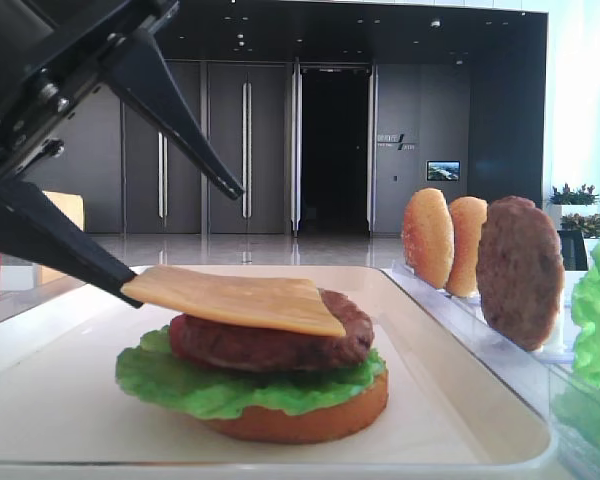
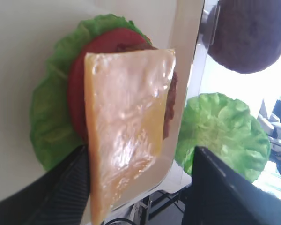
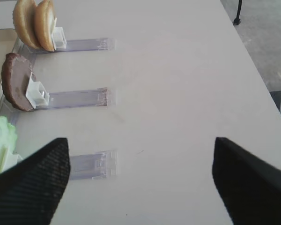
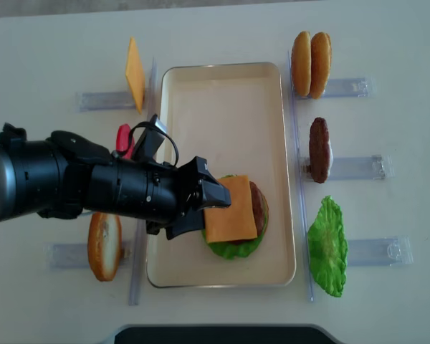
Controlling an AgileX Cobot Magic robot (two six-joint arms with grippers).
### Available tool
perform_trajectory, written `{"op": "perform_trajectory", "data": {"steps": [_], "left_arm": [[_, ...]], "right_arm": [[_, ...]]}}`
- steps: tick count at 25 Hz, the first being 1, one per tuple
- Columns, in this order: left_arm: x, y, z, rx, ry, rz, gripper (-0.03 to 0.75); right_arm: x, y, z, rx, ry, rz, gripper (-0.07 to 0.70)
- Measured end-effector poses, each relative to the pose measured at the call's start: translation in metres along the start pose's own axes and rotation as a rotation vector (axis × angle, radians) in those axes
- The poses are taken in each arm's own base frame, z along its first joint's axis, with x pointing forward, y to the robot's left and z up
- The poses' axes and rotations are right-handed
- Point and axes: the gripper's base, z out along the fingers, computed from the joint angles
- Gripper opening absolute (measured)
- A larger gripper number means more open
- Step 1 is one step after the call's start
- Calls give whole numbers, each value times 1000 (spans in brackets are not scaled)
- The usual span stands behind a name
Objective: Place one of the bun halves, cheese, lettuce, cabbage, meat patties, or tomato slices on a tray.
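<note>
The left claw (image 1: pixel 175 235) stands wide apart, its lower finger (image 1: pixel 55 245) touching the near edge of the cheese (image 1: pixel 235 298), which lies tilted on the stack rather than flat. That slice rests on the meat patty (image 1: pixel 280 345), over a tomato slice (image 2: pixel 77 84), lettuce (image 1: pixel 230 390) and a bun half (image 1: pixel 300 420), all sitting on the tray (image 1: pixel 40 400).

The main risk, as I judge it: the cheese overhangs the stack toward the claw, and its near edge seems propped on the lower finger. If the claw pulls back with the finger dragging under that edge, the slice may slide off the patty or flip onto the tray. A sideways withdrawal could also nudge the loosely piled stack.

Farther off, spare bun halves (image 1: pixel 445 240) and a patty (image 1: pixel 520 270) stand on edge in clear holder racks (image 3: pixel 75 98) beside the tray; a wide swing of the arm could topple them.

The right claw (image 3: pixel 140 178) hovers open over the bare tabletop (image 3: pixel 178 93), holding nothing.
</note>
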Motion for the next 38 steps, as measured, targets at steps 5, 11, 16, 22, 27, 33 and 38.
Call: {"op": "perform_trajectory", "data": {"steps": [5, 11, 16, 22, 27, 33, 38], "left_arm": [[-2, 1, 0, -13, -20, -17, 509], [-3, 2, 0, -19, -30, -24, 509], [-6, 4, 0, -41, -67, -52, 514], [-6, 8, -1, -85, -66, -46, 518], [-1, 12, -1, -135, -15, -23, 525], [5, 14, -1, -159, 57, 37, 526], [8, 16, -2, -174, 101, 79, 527]], "right_arm": [[0, 0, 0, 0, 0, 0, 587], [0, 0, 0, 0, 0, 0, 587], [0, 0, 0, 0, 0, 0, 587], [0, 0, 0, 0, 0, 0, 587], [0, 0, 0, 0, 0, 0, 587], [0, 0, 0, 0, 0, 0, 587], [0, 0, 0, 0, 0, 0, 587]]}}
